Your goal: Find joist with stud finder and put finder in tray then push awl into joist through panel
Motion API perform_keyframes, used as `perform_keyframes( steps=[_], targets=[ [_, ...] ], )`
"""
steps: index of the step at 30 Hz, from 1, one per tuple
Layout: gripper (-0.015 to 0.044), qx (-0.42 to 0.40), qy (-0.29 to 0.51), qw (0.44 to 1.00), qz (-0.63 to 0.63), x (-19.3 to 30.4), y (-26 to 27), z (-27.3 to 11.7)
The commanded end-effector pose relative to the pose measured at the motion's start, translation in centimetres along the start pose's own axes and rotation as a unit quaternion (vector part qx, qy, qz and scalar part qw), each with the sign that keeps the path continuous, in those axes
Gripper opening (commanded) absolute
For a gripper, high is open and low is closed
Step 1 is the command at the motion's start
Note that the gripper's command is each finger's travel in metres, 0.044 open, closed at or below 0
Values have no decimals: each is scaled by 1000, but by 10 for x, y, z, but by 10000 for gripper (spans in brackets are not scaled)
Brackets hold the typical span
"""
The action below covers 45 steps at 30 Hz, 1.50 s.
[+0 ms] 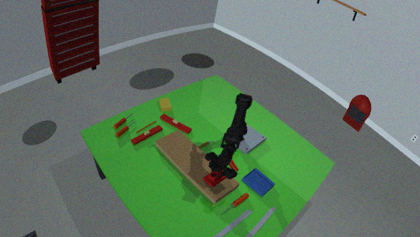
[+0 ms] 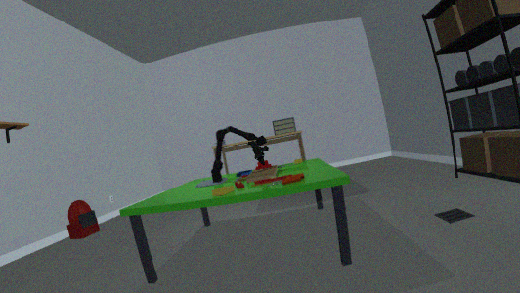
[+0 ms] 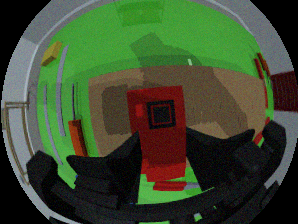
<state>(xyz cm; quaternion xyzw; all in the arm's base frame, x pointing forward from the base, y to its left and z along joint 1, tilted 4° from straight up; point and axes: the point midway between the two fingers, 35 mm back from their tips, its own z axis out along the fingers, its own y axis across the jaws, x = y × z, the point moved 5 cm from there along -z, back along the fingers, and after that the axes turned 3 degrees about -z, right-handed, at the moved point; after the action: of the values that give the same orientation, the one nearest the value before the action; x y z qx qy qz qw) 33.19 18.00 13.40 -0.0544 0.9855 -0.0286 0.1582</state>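
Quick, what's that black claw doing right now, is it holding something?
The gripper: closed on the red stud finder, one of its fingers on each side.

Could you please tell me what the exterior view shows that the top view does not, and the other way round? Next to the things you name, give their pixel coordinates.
Only the exterior view: the tall shelf rack (image 2: 459, 48) and the wooden bench (image 2: 301, 146) (image 3: 17, 104) behind the table.

Only the top view: the red drawer cabinet (image 1: 73, 43) (image 3: 286, 92) and the dark oval patches (image 1: 151, 78) on the floor.

Both: the green table (image 1: 276, 158) (image 2: 166, 197) (image 3: 200, 30), the black arm (image 1: 237, 126) (image 2: 218, 156), the blue tray (image 1: 258, 182) (image 2: 243, 173), the brown panel (image 1: 176, 149) (image 2: 264, 174) (image 3: 112, 87) and the red stud finder (image 1: 211, 179) (image 2: 264, 166) (image 3: 167, 140).
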Motion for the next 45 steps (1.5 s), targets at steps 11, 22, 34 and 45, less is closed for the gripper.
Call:
perform_keyframes(
  steps=[11,22,34,45],
  targets=[
    [0,-1,1,1000,2,-2,50,0],
    [0,-1,1,1000,2,-2,46,0],
    [0,1,0,1000,2,0,1,1],
    [0,3,0,1000,1,3,-43,1]
  ],
)
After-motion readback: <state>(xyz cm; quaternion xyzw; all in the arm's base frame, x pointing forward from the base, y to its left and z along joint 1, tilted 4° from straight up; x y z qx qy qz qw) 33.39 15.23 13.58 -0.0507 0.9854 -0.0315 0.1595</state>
